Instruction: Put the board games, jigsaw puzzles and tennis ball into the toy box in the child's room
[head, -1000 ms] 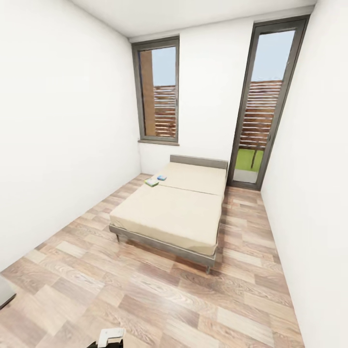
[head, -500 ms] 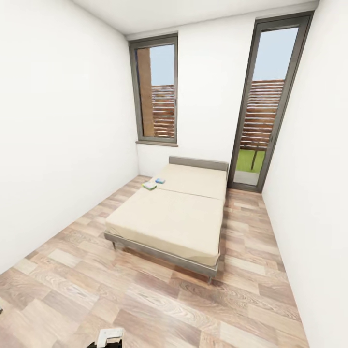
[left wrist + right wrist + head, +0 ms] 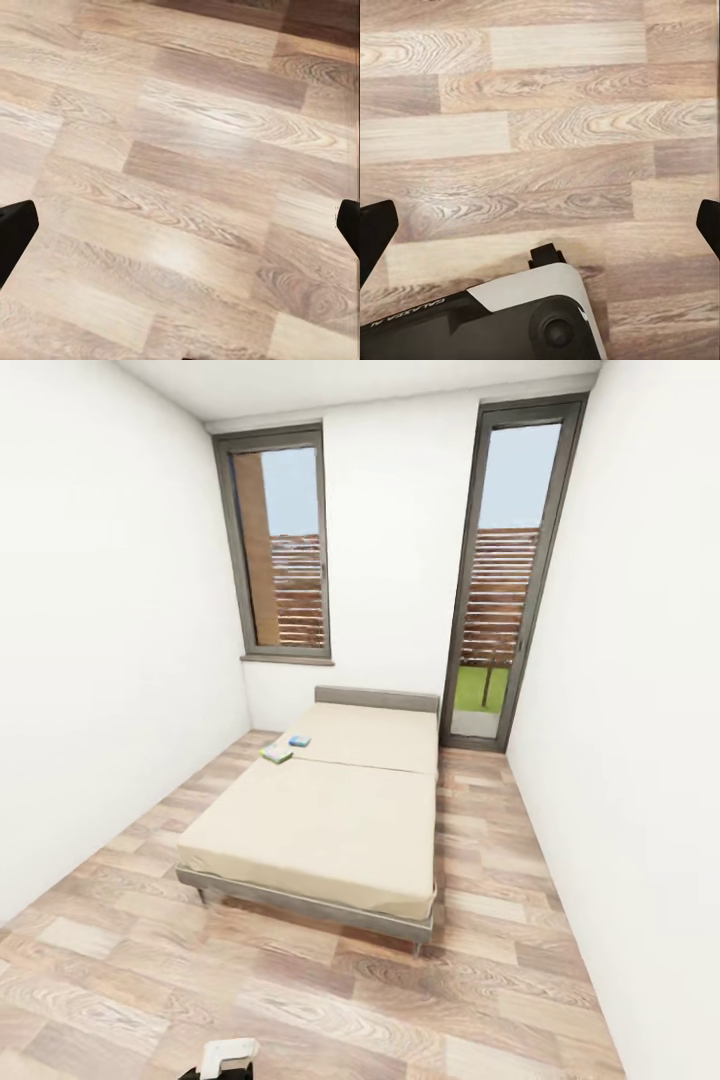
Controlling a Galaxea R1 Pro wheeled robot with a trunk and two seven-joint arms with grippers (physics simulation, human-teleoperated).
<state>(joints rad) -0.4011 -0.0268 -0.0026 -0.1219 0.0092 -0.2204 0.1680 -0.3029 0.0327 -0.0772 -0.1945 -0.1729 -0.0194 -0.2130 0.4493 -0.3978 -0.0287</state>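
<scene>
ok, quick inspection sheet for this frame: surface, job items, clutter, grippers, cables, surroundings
Surface: bed, beige mattress, grey frame, on the wood floor.
Job's things: two board games on the bed's left edge near the headboard, a white-green box and a small blue box, close together.
Clutter: nothing seen.
Grippers: left gripper and right gripper open, empty, over floor.
Cables: nothing seen.
Surroundings: white walls, window, tall glass door.

Bedroom in a home, low bed [image 3: 330, 820], wood plank floor [image 3: 300, 1000], tall dark-framed windows [image 3: 283, 545]
</scene>
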